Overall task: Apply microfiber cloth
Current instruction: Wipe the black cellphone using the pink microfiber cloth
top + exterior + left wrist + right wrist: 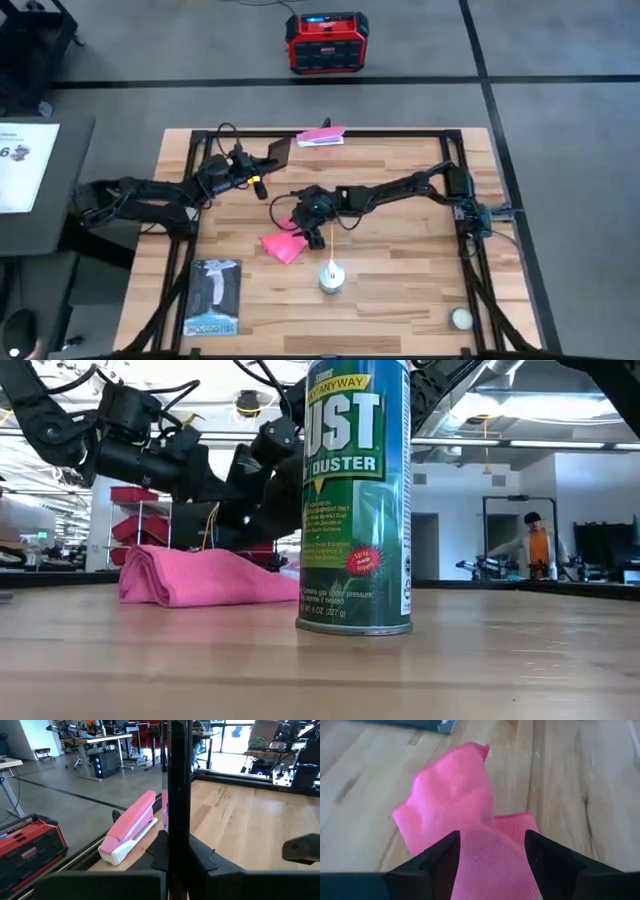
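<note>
Nearest the bench's front edge, the low view is filled by a tall green metal can of aerosol duster (356,500), standing upright on the pale wooden bench (400,290). Just behind it lies the bright pink microfiber cloth (283,244) — a soft, loosely folded heap near the middle of the bench, with rounded folds along one side (190,576).

The right gripper (492,851) is directly over it, fingers spread with pink fabric showing between them; whether they already press the cloth cannot be told. Judging by its slump, the cloth is light, limp and not fragile; it will drape and bunch instead of keeping its shape. A raised fold is probably the best place to pinch, since a flat single layer may slip off the pads or leave them scraping wood.

Farther back, the left gripper (262,186) waits near the far left of the bench, apparently clamped on a flat black phone (176,805) — beyond it, a pink-and-white stapler stands at the far edge.
</note>
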`<state>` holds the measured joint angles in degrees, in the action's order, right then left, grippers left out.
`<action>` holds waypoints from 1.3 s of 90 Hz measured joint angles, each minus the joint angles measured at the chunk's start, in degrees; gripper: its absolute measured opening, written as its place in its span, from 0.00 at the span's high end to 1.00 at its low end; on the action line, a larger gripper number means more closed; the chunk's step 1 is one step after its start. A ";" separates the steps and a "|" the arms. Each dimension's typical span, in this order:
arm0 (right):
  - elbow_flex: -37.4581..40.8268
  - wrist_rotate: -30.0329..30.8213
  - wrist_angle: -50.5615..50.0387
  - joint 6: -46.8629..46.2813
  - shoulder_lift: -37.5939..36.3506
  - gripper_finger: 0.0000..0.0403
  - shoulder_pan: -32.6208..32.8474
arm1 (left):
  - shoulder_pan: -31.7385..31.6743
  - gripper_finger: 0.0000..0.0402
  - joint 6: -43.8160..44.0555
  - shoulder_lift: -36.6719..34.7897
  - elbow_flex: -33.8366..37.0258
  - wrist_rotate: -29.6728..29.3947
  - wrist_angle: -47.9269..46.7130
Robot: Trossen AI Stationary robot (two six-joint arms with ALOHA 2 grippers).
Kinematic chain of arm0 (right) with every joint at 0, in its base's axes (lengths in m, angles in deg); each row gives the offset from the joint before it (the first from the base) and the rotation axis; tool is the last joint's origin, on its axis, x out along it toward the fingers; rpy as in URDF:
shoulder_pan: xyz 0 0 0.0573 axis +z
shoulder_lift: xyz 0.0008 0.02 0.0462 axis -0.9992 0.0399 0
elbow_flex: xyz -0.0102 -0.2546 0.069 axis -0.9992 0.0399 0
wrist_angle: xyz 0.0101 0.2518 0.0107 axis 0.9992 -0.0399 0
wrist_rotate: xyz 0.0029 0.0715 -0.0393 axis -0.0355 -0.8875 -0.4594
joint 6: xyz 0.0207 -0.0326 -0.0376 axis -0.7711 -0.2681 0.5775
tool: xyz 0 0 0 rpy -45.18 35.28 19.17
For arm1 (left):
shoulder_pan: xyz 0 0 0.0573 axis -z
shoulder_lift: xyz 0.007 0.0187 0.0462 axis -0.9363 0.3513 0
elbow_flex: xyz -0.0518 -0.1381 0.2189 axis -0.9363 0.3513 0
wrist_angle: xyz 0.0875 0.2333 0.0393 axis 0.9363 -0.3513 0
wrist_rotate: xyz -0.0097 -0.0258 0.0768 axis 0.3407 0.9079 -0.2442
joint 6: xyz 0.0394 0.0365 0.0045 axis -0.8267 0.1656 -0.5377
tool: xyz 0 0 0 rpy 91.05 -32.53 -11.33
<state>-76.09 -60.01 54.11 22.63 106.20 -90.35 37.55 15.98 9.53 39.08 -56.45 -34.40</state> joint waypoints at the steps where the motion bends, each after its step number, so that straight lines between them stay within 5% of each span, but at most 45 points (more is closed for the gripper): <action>1: 0.00 0.00 0.07 0.00 0.07 0.48 0.00 | 0.00 0.99 0.02 0.00 0.00 0.01 -0.01; 38: -1.31 0.59 0.73 -0.17 3.65 0.51 -0.03 | -0.13 0.99 0.44 0.02 0.02 2.35 -0.53; 46: -1.31 5.02 0.46 -0.17 3.64 0.62 0.00 | -0.15 0.99 0.71 0.02 0.02 2.35 -0.25; 57: -1.29 6.25 0.61 0.09 3.64 0.92 -0.23 | -0.70 0.99 2.05 0.02 0.02 2.40 -0.26; 62: -1.29 6.84 0.57 -0.06 3.64 0.96 -0.49 | -0.86 0.99 2.39 0.02 0.02 2.28 -0.27; 117: -1.27 27.95 -0.52 4.67 -7.65 1.00 0.04 | -0.85 0.99 5.80 0.04 0.02 7.73 1.22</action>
<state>-77.35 -32.06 53.59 27.30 98.55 -90.30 36.70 21.78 9.57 39.10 -48.72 -33.17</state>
